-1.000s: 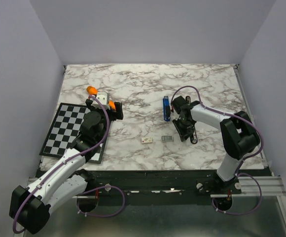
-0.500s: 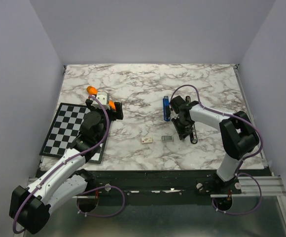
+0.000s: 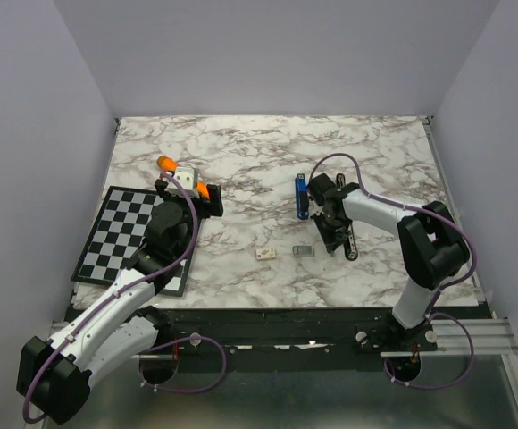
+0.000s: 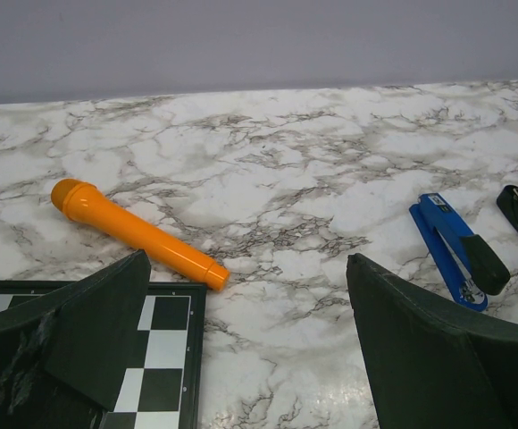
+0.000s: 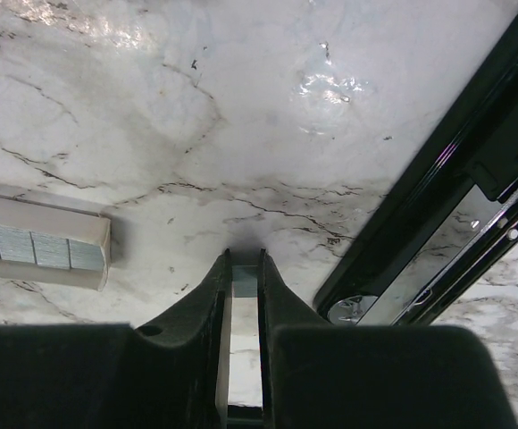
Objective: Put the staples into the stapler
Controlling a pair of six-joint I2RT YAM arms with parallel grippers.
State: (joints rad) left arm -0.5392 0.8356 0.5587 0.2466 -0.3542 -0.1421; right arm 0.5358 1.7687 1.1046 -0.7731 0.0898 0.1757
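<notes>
My right gripper (image 5: 244, 268) is shut on the staples (image 5: 244, 282), a small grey strip pinched between its fingertips just above the marble. In the top view it (image 3: 326, 241) sits between a beige tray of staples (image 3: 303, 251) and an open black stapler (image 3: 350, 241). The stapler's shiny channel (image 5: 420, 268) lies just right of the fingertips. A blue stapler (image 3: 302, 197) lies behind the right gripper and also shows in the left wrist view (image 4: 455, 250). My left gripper (image 4: 250, 357) is open and empty by the chessboard's far corner (image 3: 189, 195).
An orange toy microphone (image 4: 134, 232) lies ahead of the left gripper at the chessboard (image 3: 116, 232) edge. A small whitish box (image 3: 265, 253) sits left of the staple tray (image 5: 36, 246). The walls enclose the table on three sides.
The right gripper has shifted very slightly toward the far side. The left arm has not moved.
</notes>
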